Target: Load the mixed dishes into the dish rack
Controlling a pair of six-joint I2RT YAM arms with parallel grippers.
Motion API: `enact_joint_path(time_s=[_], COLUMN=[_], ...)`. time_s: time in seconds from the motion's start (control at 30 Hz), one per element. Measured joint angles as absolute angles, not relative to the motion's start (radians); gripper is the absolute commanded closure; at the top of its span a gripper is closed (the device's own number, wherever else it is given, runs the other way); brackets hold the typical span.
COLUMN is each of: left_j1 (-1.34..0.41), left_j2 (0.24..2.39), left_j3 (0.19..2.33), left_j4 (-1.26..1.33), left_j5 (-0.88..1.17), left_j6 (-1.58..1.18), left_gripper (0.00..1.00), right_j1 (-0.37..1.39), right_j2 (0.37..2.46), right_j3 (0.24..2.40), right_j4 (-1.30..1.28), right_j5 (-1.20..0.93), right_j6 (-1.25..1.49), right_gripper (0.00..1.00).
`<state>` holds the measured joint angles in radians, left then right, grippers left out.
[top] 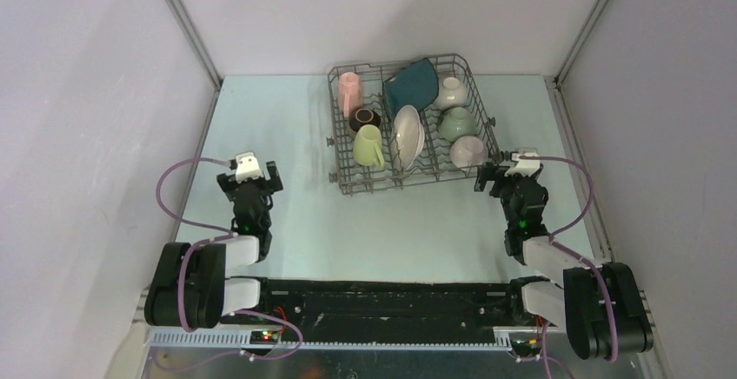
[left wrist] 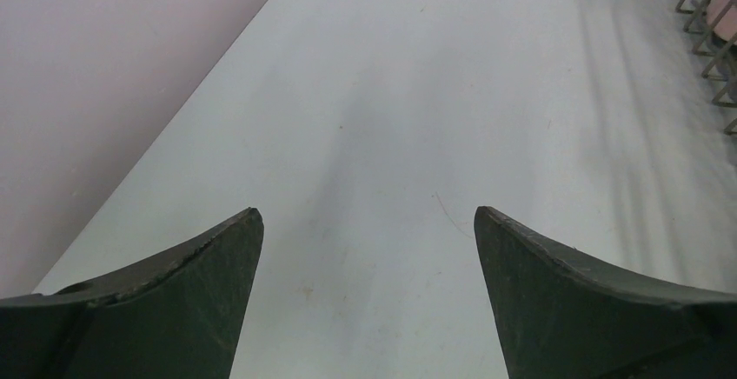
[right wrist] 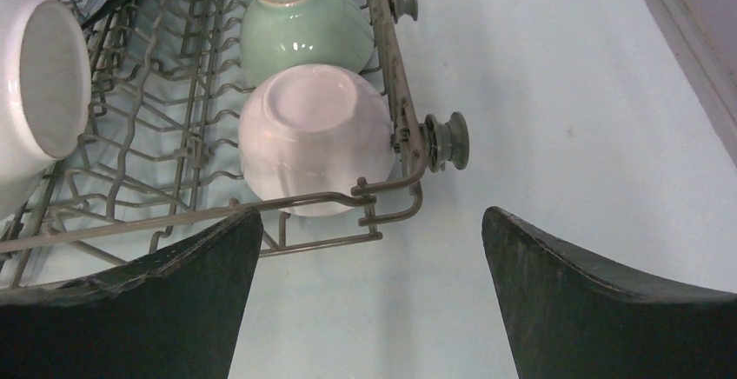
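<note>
The dish rack (top: 341,149) stands at the far middle of the table and holds all the dishes: pink mug (top: 350,89), brown bowl (top: 364,119), yellow-green mug (top: 368,147), teal plate (top: 411,86), white plate (top: 408,135), white bowl (top: 450,93), pale green bowl (top: 456,123) and pale pink bowl (top: 468,150). My right gripper (top: 502,170) is open and empty just outside the rack's near right corner (right wrist: 408,149); its view shows the pink bowl (right wrist: 308,136) and green bowl (right wrist: 300,27). My left gripper (top: 250,177) is open and empty over bare table, left of the rack.
White walls with metal rails enclose the pale blue table (top: 287,136). The rack's side wheels (right wrist: 448,140) stick out toward my right gripper. The rack's edge (left wrist: 708,23) shows at the far right of the left wrist view.
</note>
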<state>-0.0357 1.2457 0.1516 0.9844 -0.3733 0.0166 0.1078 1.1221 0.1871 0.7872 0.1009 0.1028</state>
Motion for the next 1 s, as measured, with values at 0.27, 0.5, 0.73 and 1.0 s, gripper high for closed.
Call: enact_joint_path(time_s=[0.27,0.5,0.73,1.0], left_j1=[-0.031,-0.03,-0.03,-0.03], left_j2=[1.247,1.25,1.252,1.252], left_j3=[0.16,0.16,0.16,0.16], left_j4=[1.009,1.015,1.016,1.016], left_j5=[-0.36,-0.36,-0.36,-0.359], left_j6=[0.016,0.016,0.016,0.015], left_gripper=[0.0,0.0,0.0,0.0], right_j1=[0.033,-0.041,-0.014,0.045], right_j2=[1.118,1.1,1.352,1.354], right_j3=[0.187,0.134,0.117,0.186], right_j4=[0.762,0.86,1.025,1.002], right_j5=[0.034,0.001,0.024,0.086], right_j6=[0.128,0.128,0.08,0.044], right_gripper=[0.01,0.0,0.01,0.0])
